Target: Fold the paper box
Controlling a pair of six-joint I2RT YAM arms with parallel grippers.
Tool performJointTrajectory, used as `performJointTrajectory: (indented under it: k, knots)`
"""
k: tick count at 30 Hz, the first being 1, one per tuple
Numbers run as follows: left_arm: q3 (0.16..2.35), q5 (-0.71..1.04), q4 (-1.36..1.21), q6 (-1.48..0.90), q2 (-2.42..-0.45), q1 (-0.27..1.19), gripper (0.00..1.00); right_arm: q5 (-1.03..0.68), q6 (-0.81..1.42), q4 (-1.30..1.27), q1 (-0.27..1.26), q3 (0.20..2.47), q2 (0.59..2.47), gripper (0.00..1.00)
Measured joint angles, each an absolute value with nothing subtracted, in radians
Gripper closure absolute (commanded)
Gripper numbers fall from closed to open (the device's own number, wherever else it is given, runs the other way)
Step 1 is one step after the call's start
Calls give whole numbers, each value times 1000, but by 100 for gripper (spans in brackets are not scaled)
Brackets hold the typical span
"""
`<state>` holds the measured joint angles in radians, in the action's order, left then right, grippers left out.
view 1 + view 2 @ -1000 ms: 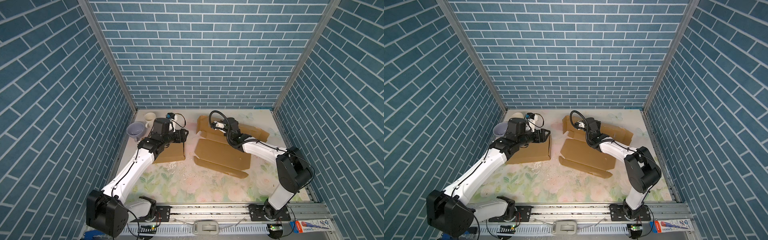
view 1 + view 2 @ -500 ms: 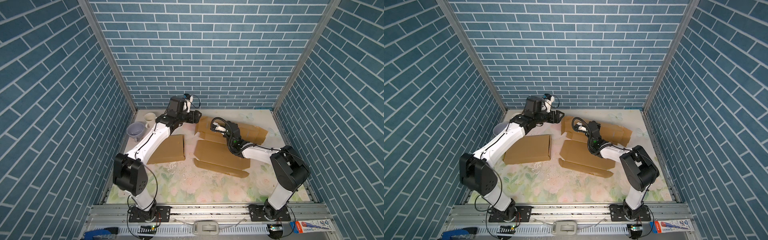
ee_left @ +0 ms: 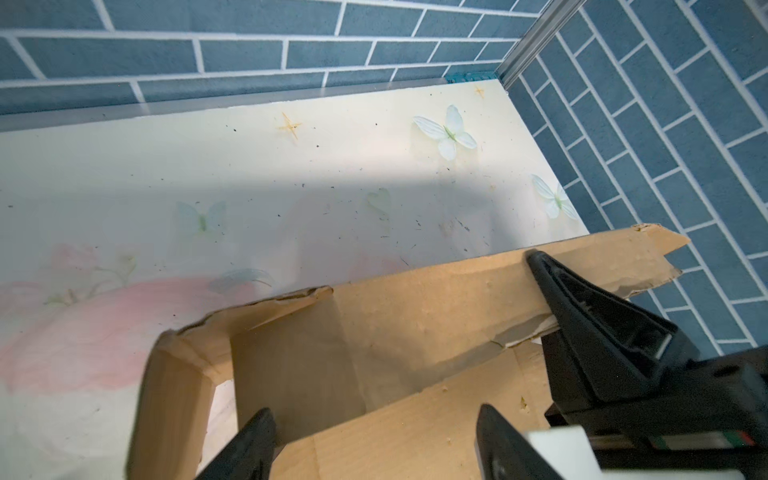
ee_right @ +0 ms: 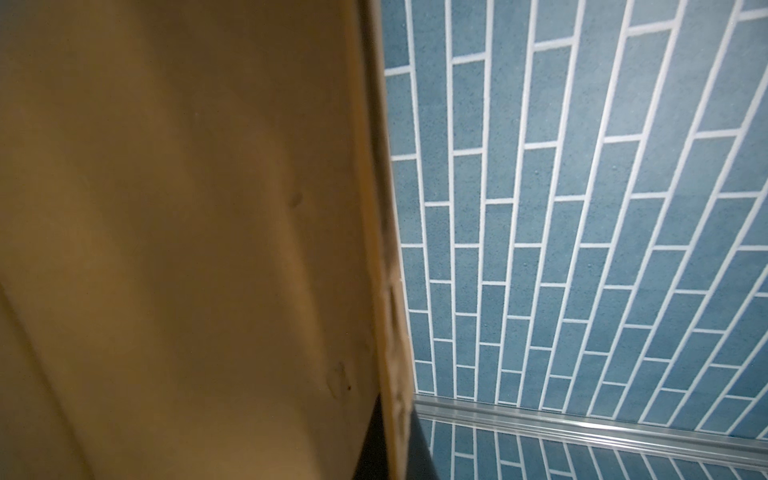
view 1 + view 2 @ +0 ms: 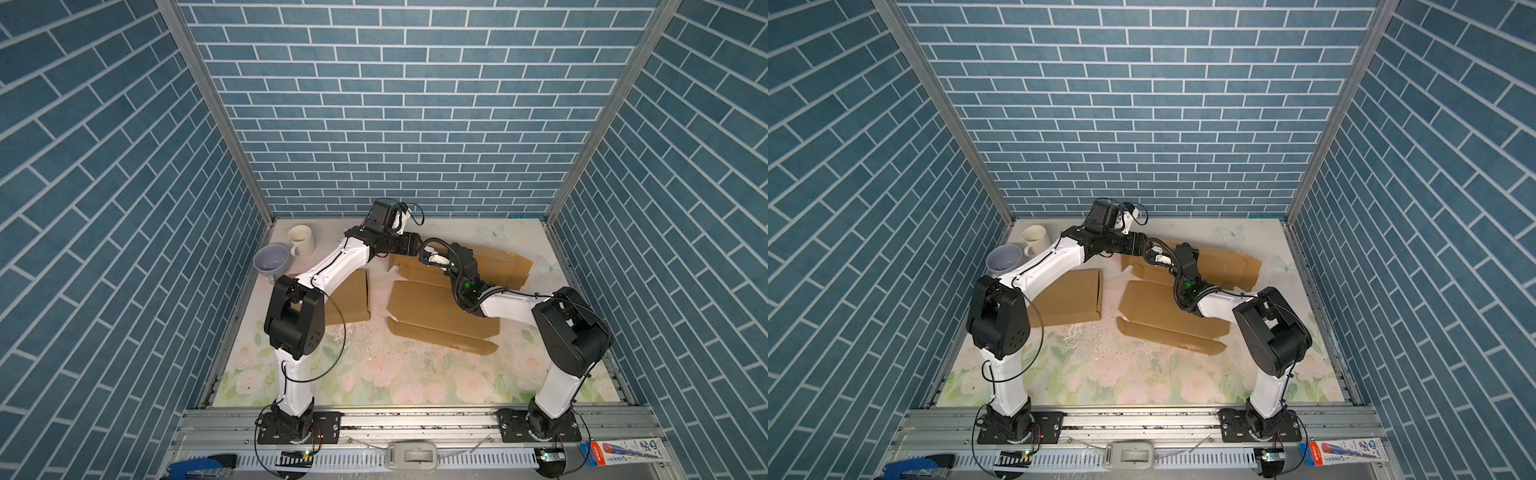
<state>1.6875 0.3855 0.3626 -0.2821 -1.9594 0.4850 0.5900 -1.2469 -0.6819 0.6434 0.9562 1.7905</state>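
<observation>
Pinching the paper box in my closed right gripper, I had the left gripper open astride its flap.

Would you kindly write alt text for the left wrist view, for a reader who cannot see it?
A raised flap of the brown cardboard box is pinched at its free edge by the black right gripper. The open left gripper straddles the cardboard nearest the camera, above a cream floral table.

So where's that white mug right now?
In both top views the white mug stands at the far left corner of the table, beside the lilac bowl.
</observation>
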Motion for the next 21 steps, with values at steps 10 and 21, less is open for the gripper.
performJointTrajectory:
  k: [10,21]
  knots:
    - [1646,501,308,-332,-1958,469,46,584,-1247,-703,643,956,1803,100]
    - [1638,622,289,-348,-1959,424,47,529,-1246,-708,643,956,1803,100]
